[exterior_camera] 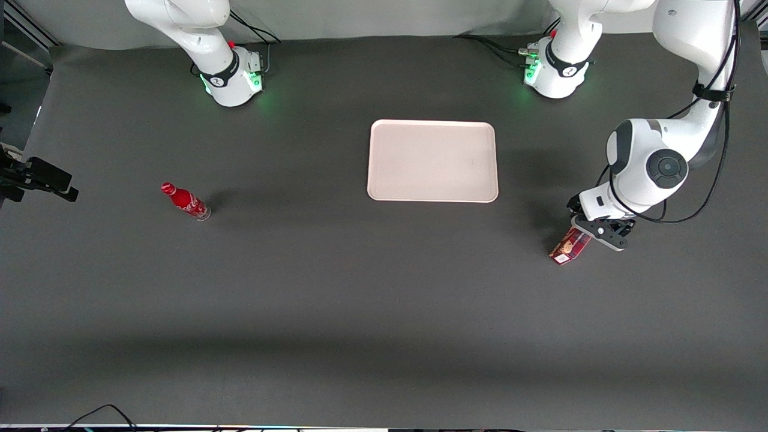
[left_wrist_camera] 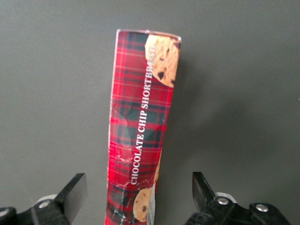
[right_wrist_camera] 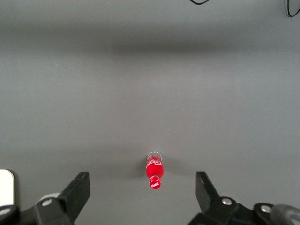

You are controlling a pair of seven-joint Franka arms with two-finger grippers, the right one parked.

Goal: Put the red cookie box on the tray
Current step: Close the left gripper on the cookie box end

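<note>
Red plaid cardboard: red cookie box [left_wrist_camera: 140,131], near bench's working-arm edge, off tray [exterior_camera: 432,160]. My gripper [left_wrist_camera: 139,197] straddles it, fingers spread, ungrasped. Risk: uneven closing skews the box.

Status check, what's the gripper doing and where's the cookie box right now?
Gripper open, straddling the red cookie box on the table. Box not yet grasped. Tray bare, farther from the front camera; nothing between them.
</note>
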